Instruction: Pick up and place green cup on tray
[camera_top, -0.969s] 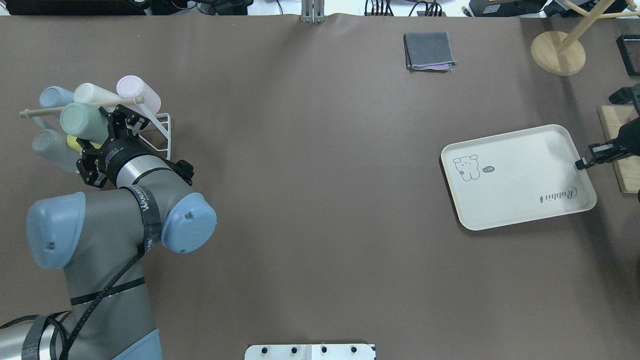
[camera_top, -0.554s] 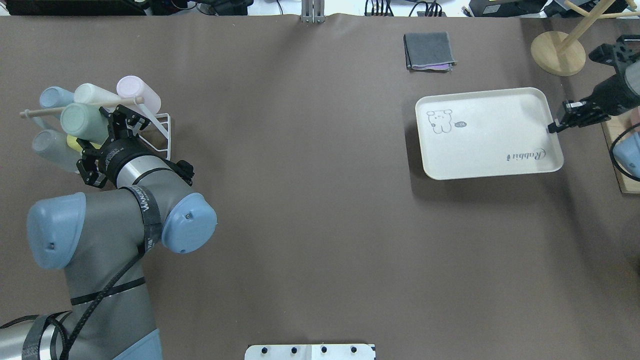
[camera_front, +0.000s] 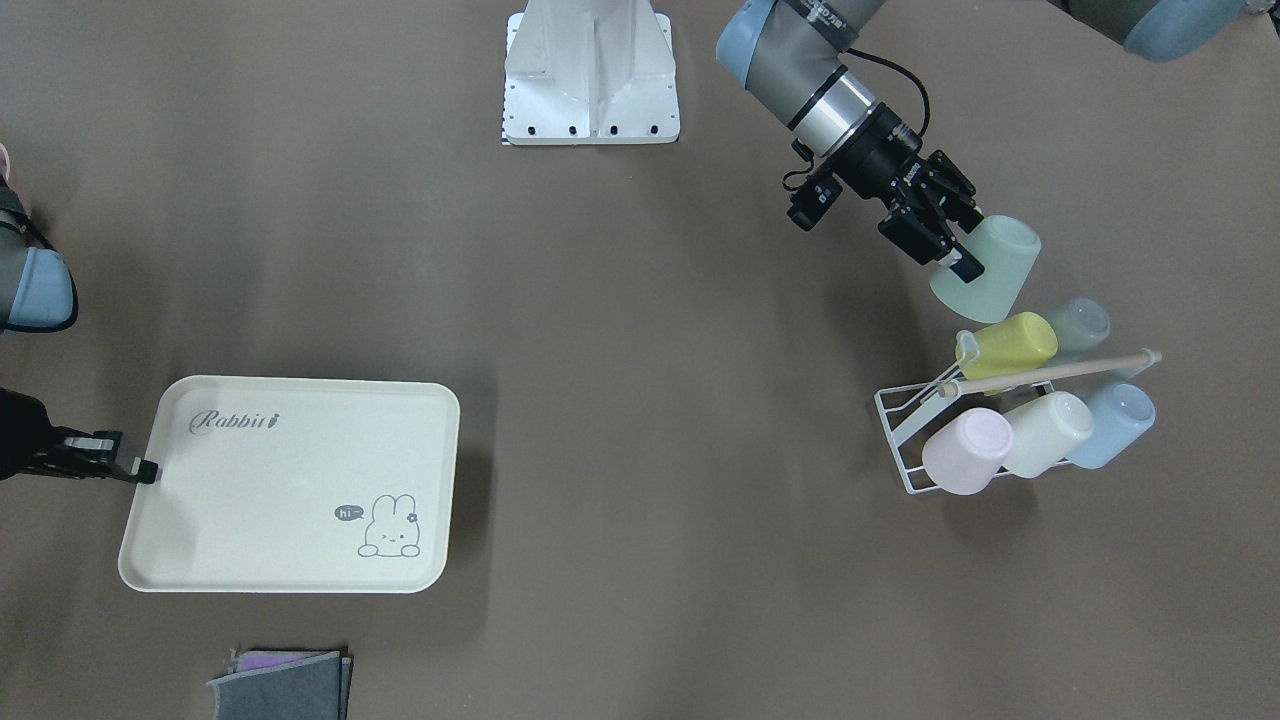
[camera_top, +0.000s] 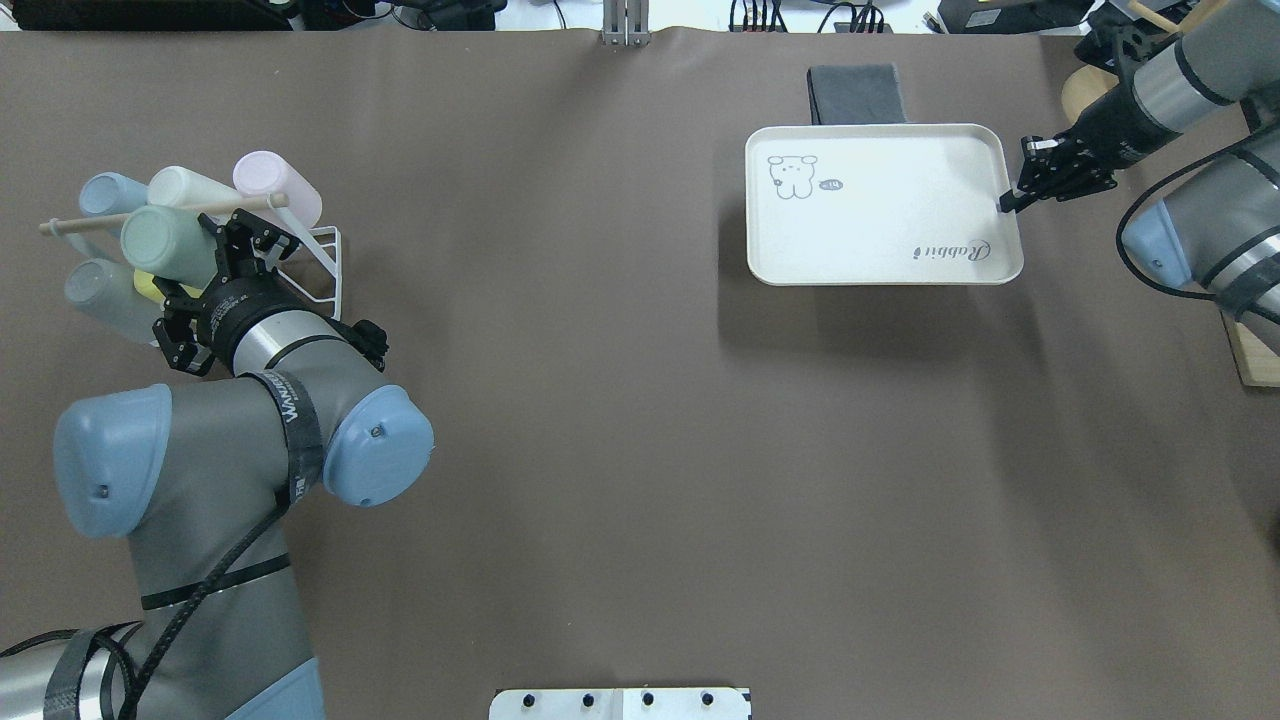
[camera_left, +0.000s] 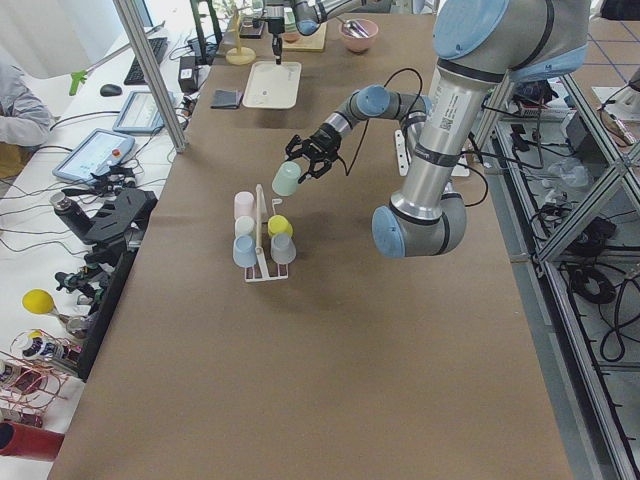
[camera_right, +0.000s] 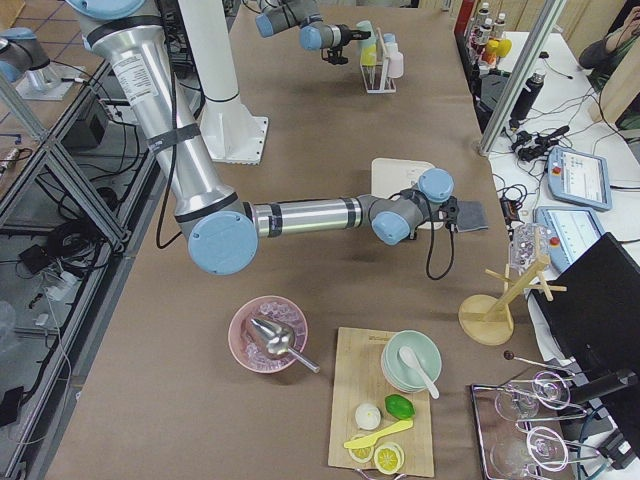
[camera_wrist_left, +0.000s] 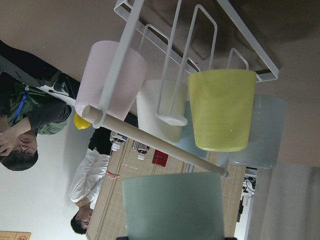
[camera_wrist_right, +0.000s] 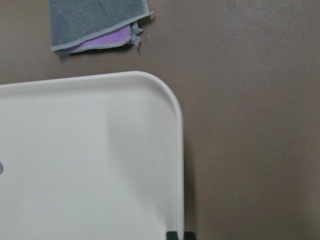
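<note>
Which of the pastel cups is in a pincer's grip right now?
The mint-green cup, gripped by the left pincer clear of the rack; the rest sit on it.

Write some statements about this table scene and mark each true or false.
The left gripper is shut on the pale mint-green plastic cup. True.
That cup stands on the cream rectangular tray. False: the tray is bare; the cup is held near the white wire rack.
The right gripper grips the tray's short edge. True.
The yellow-green cup lies on the table. False: it hangs on the rack.
The folded grey cloth has a purple layer. True.
</note>
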